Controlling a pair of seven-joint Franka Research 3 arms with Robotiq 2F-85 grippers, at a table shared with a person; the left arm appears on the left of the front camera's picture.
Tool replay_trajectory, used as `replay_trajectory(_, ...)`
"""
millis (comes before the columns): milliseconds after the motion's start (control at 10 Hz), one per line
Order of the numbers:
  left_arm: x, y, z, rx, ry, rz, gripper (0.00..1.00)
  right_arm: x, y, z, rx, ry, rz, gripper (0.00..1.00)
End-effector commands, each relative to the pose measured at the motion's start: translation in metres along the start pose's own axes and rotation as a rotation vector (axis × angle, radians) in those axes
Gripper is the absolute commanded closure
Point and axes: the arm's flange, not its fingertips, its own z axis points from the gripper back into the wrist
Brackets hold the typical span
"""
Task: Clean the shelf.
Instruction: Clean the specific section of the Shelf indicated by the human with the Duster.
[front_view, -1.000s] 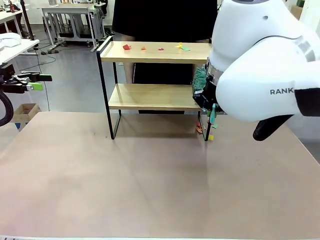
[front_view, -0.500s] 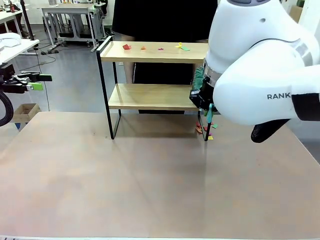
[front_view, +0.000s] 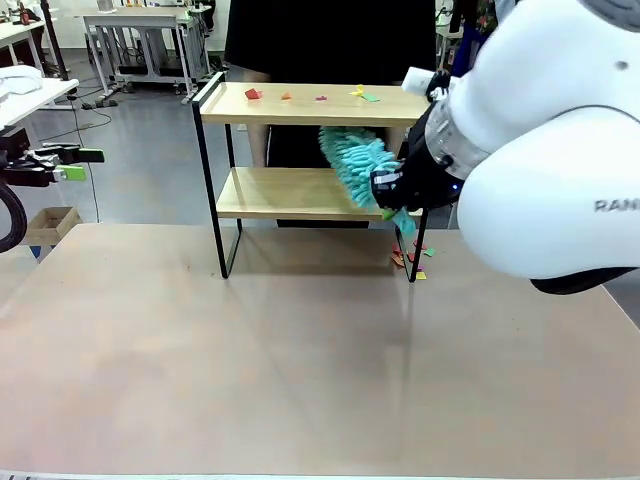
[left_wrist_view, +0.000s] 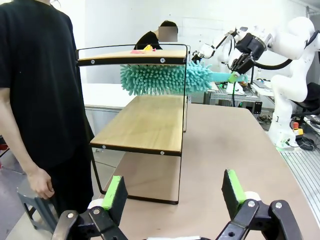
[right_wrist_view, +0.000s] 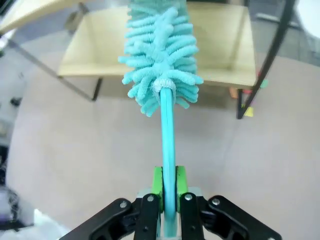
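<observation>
**A:** Where is the shelf?

**B:** The small two-tier shelf, two light wooden boards in a thin black metal frame, stands at twelve o'clock on the pale brown table. It is at the far edge, with a person in a black top just behind it.

**A:** And the right arm?

**B:** It comes in from three o'clock. The right gripper has its green pads pressed together on the slim teal handle of a fluffy teal microfibre duster. The duster head lies between the two boards, toward the shelf's three o'clock end. It is close under the upper board and clear of the lower one. I cannot tell whether it touches the upper board's underside.

**A:** Anything on the shelf?

**B:** Small coloured paper scraps, red, orange, yellow and green, are scattered along the top board. The lower board looks bare. More loose scraps of the same kind lie on the table at the foot of the front leg on the three o'clock side.

**A:** The left gripper?

**B:** The left gripper is spread wide with nothing between its pads. It is well apart from the shelf, out at nine o'clock beyond the table's edge, and faces the shelf's end.
</observation>
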Motion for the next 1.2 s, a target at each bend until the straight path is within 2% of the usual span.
replay_trajectory(0, 0.003, -0.002, 0.0, 0.002, -0.002, -0.005, 0.0, -0.009, -0.028, 0.017, 0.183, 0.111, 0.14, 0.87)
replay_trajectory(300, 0.003, -0.002, 0.0, 0.002, -0.002, -0.005, 0.0, -0.025, -0.049, 0.045, 0.337, 0.215, 0.346, 0.87)
replay_trajectory(500, 0.003, -0.002, 0.0, 0.002, -0.002, -0.005, 0.0, -0.037, -0.065, 0.061, 0.395, 0.268, 0.425, 0.87)
replay_trajectory(700, 0.003, -0.002, 0.0, 0.002, -0.002, -0.005, 0.0, -0.048, -0.084, 0.075, 0.415, 0.348, 0.485, 0.87)
replay_trajectory(800, 0.003, -0.002, 0.0, 0.002, -0.002, -0.005, 0.0, -0.058, -0.097, 0.083, 0.39, 0.418, 0.547, 0.87)
replay_trajectory(1100, 0.003, -0.002, 0.0, 0.002, -0.002, -0.005, 0.0, -0.083, -0.149, 0.103, 0.297, 0.502, 0.631, 0.87)
